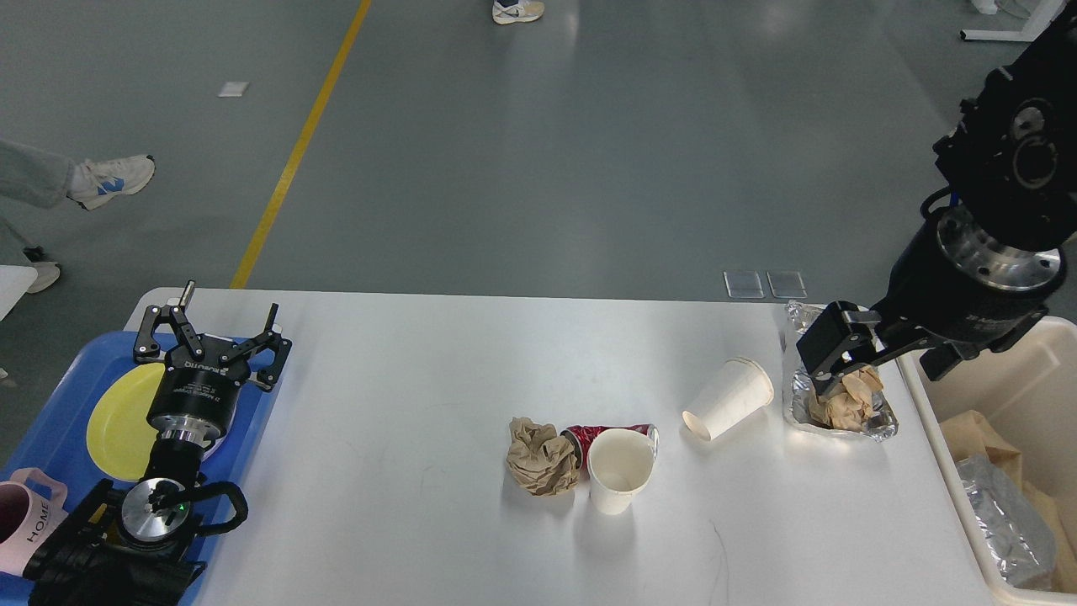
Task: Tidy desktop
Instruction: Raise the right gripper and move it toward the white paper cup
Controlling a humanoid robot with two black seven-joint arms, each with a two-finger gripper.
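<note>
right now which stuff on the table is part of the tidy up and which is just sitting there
Part of the job:
- desktop
- foil tray with crumpled paper, right gripper over it
- tipped paper cup
- upright paper cup
- crushed red can
- brown paper ball
- cream bin, holding trash

Just sitting there:
- blue tray with yellow plate, pink mug
- left gripper, open above the tray

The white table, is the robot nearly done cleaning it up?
Not yet. Foil and brown paper already lie in the cream bin. The right claw sits over the silver foil tray of crumpled paper. On the white table wait a tipped paper cup, an upright paper cup, a crushed red can and a brown paper ball.
</note>
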